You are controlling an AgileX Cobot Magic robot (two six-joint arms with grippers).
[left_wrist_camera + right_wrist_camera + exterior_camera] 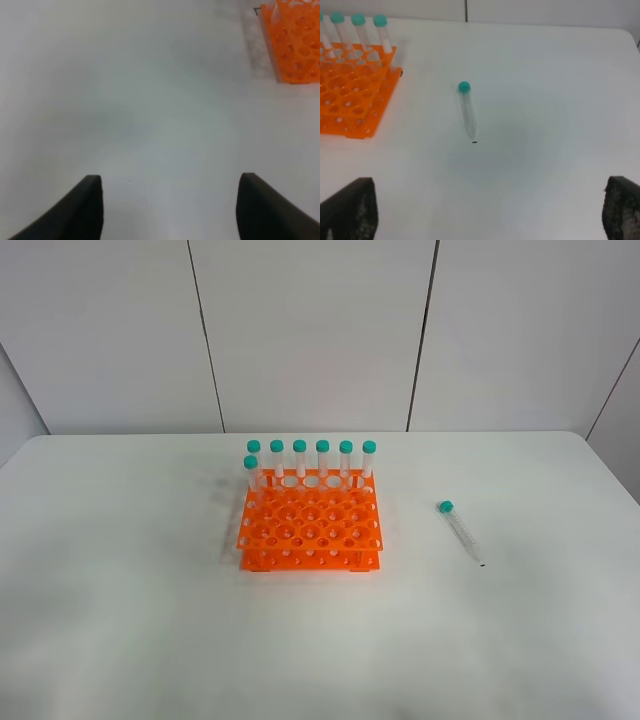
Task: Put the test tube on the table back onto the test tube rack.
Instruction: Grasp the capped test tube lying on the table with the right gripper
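A clear test tube (461, 531) with a teal cap lies flat on the white table (120, 620), to the right of the orange test tube rack (310, 525). It also shows in the right wrist view (468, 111), cap toward the far side. The rack holds several upright capped tubes (311, 456) along its back row and shows in the right wrist view (350, 95) and the left wrist view (294, 42). My left gripper (170, 205) is open above bare table. My right gripper (490, 210) is open, well short of the lying tube. Neither arm appears in the exterior view.
A white panelled wall (310, 330) stands behind the table's far edge. A small dark speck (474, 142) lies at the tube's tip.
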